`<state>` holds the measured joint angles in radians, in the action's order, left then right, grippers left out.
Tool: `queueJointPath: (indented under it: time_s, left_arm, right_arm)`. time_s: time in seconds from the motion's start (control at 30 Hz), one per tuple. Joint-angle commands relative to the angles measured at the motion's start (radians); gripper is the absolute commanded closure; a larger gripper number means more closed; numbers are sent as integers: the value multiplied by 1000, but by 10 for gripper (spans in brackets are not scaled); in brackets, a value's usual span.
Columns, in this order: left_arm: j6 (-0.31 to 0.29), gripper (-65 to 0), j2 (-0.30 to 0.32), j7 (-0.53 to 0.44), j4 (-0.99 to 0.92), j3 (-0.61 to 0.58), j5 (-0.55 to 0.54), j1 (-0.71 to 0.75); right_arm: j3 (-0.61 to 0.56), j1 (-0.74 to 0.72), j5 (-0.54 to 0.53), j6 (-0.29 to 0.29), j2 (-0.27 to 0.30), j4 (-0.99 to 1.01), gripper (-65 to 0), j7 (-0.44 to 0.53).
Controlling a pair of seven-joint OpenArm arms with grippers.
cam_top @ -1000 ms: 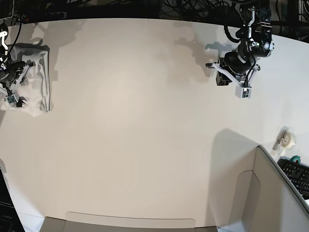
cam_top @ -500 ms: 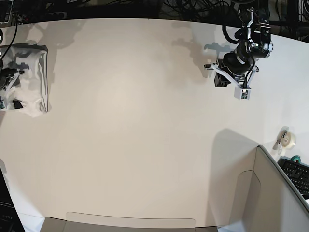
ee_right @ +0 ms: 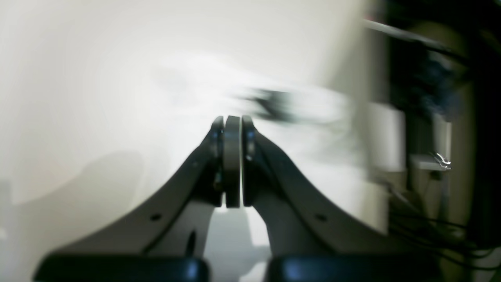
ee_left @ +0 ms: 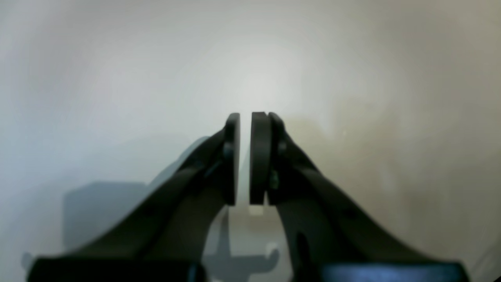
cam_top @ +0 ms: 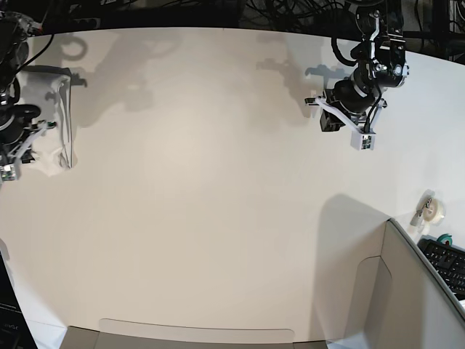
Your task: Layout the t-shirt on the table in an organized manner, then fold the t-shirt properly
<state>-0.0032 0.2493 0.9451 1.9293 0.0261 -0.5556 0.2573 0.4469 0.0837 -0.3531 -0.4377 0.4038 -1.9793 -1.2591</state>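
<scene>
The t-shirt [cam_top: 45, 98] lies as a small white folded bundle at the far left of the table [cam_top: 218, 182], with a black patch showing on the white cloth. My right gripper [cam_top: 9, 171] hangs above the bundle, over its left part. In the right wrist view this gripper [ee_right: 233, 129] is shut, pad against pad, with nothing seen in it; the scene beyond is smeared by motion. My left gripper [cam_top: 363, 138] hovers over bare table at the back right, far from the shirt. Seen from the left wrist, the left gripper [ee_left: 245, 117] is all but shut, its pads a thin slit apart and holding nothing.
Grey cardboard box walls rise at the lower right [cam_top: 407, 291] and along the front edge [cam_top: 196, 334]. A tape roll [cam_top: 434, 209] and a black keyboard [cam_top: 447, 262] sit at the right rim. Dark cables [cam_top: 218, 11] run behind the table's back edge.
My right gripper has risen higher above the folded shirt at the left edge of the base view. The left arm has crept slightly back and left. The shirt stays put.
</scene>
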Motion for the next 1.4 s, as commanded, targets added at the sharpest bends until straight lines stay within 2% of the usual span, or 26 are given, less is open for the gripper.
queueJointPath:
  time_s: [0.0, 0.07, 0.2, 0.3, 0.43, 0.57, 0.7, 0.93, 1.1, 1.2, 1.23, 1.37]
  left_arm:
    - [-5, -40, 9, -21, 22, 2, -5, -28]
    - [-5, -40, 9, -19, 23, 2, -5, -37]
    - [-5, -40, 15, -25, 77, 10, -5, -31]
    - [-5, -40, 75, -25, 100, 5, -5, -26]
    - [-7, -40, 95, -27, 135, 10, -5, 12]
    - [-7, 0, 123, -27, 157, 8, -7, 69]
    - [-7, 0, 134, -27, 163, 13, -7, 135]
    - [-7, 0, 167, -31, 167, 53, -8, 311]
    - [-8, 0, 170, -137, 167, 131, -8, 435]
    - [-8, 0, 170, -166, 167, 168, -8, 489]
    - [-8, 0, 170, -168, 167, 174, -8, 501]
    - [-8, 0, 196, -176, 167, 168, -10, 578]
  right_arm:
    - [-10, -11, -1, 3, 1, -44, 0, 12]
    - [-44, 6, -1, 3, -44, -70, 0, 0]
    - [-99, 66, -2, 3, -84, -73, 0, -1]
    - [-158, 121, -2, 3, -107, -73, 0, 0]
    - [-193, 187, -2, 3, -142, -74, 0, 0]
    - [-251, 238, -2, 6, -145, -74, 0, 2]
    - [-314, 284, -2, 10, -147, -74, 0, 2]
    - [-320, 357, -2, 12, -171, -76, 0, 2]
    - [-322, 423, -2, 12, -171, -76, 0, 2]
    - [-326, 474, -2, 13, -171, -78, 0, 49]
    - [-326, 492, -2, 21, -171, -79, 0, 65]
    - [-328, 594, -2, 126, -168, -79, 0, 124]
